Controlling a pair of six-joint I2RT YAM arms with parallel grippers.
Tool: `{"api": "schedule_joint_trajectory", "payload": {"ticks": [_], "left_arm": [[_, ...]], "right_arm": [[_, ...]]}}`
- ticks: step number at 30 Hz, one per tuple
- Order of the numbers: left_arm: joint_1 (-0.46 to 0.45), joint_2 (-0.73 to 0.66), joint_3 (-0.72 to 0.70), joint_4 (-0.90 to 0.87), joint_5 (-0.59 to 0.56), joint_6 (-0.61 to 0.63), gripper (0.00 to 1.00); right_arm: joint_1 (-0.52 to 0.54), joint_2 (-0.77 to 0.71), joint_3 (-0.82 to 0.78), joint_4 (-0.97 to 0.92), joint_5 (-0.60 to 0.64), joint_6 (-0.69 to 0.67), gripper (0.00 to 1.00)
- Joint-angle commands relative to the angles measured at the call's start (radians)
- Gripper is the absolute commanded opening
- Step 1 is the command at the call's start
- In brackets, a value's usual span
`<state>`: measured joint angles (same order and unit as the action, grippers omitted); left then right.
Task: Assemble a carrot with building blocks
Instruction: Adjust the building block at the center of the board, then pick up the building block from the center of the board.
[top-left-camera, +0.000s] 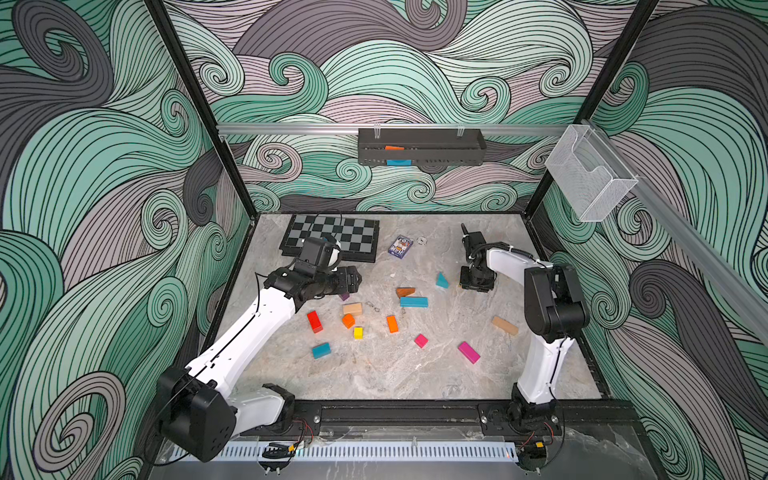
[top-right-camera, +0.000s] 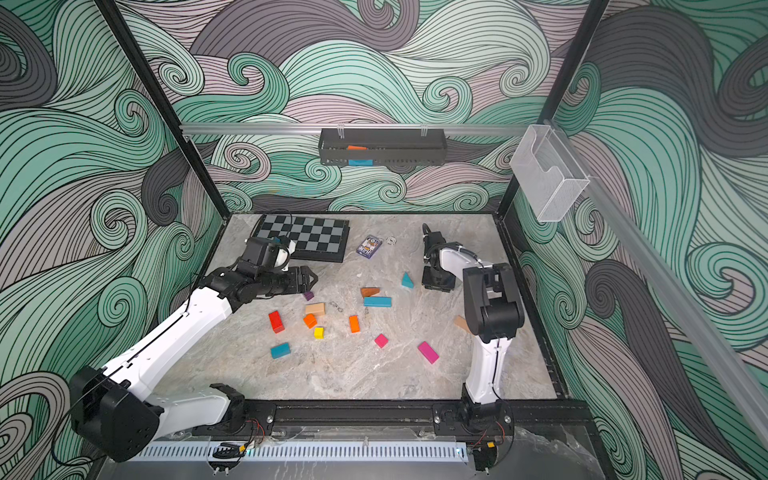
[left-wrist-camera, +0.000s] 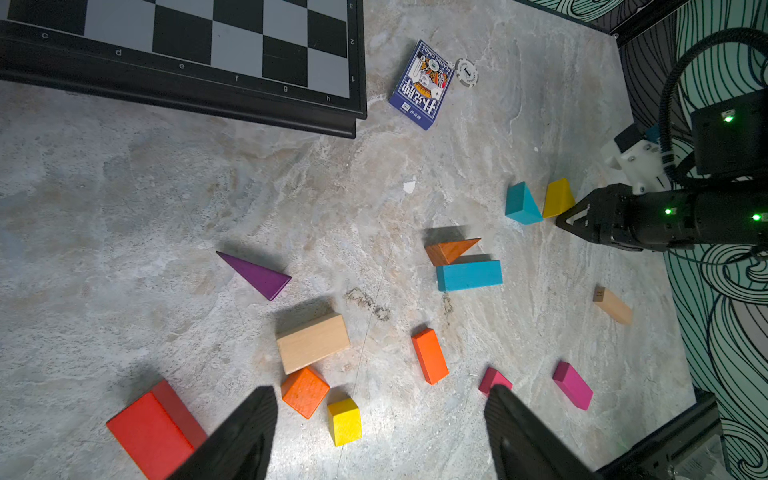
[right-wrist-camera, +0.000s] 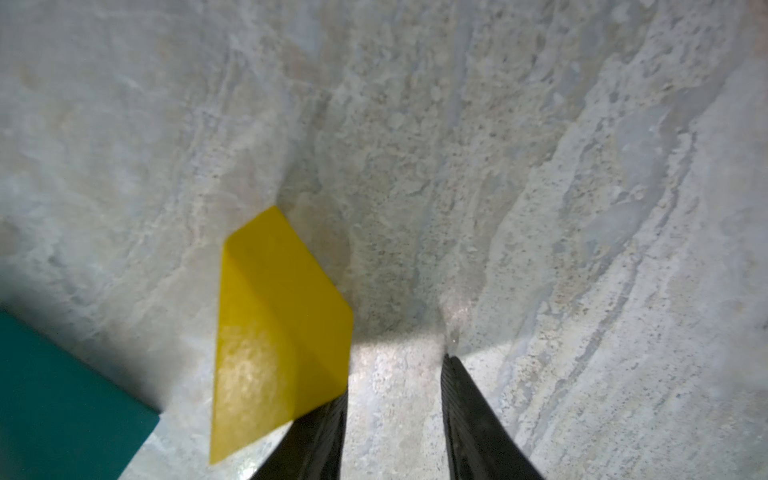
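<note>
Building blocks lie scattered on the marble table: a red cuboid (top-left-camera: 314, 321), an orange cube (top-left-camera: 348, 320), a yellow cube (top-left-camera: 358, 332), an orange cuboid (top-left-camera: 392, 323), a teal cuboid (top-left-camera: 413, 301) and pink pieces (top-left-camera: 468, 352). My left gripper (left-wrist-camera: 380, 399) hovers open above the orange cube (left-wrist-camera: 305, 392) and yellow cube (left-wrist-camera: 344, 422), holding nothing. My right gripper (right-wrist-camera: 395, 378) is low at the table, jaws a little apart with bare table between them. A yellow wedge (right-wrist-camera: 278, 328) stands just outside one finger, with a teal wedge (left-wrist-camera: 521, 204) beside it.
A chessboard (top-left-camera: 332, 239) lies at the back left, with a purple card box (top-left-camera: 400, 247) and a poker chip (top-left-camera: 422, 240) to its right. A black wall tray (top-left-camera: 419, 151) holds an orange and a blue block. A beige cuboid (top-left-camera: 505, 325) lies near the right arm.
</note>
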<state>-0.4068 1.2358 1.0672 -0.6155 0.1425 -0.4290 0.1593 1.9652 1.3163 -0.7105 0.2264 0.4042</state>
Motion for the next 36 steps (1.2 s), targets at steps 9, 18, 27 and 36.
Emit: {"api": "schedule_joint_trajectory", "payload": {"ticks": [9,18,27,36], "left_arm": [[-0.006,0.002,0.019,0.013,-0.007,0.011,0.8],[-0.006,0.012,0.023,0.012,-0.014,0.004,0.82],[-0.007,0.023,0.059,-0.013,-0.056,0.001,0.98],[-0.006,-0.04,0.012,0.003,-0.102,-0.029,0.99]], "right_arm": [[0.063,0.001,0.037,-0.01,-0.045,0.022,0.4],[0.087,-0.132,-0.005,-0.033,-0.038,0.007,0.45],[0.225,-0.227,0.003,-0.069,-0.141,-0.024,0.66],[0.358,-0.168,0.051,-0.075,-0.226,0.024,0.94]]}}
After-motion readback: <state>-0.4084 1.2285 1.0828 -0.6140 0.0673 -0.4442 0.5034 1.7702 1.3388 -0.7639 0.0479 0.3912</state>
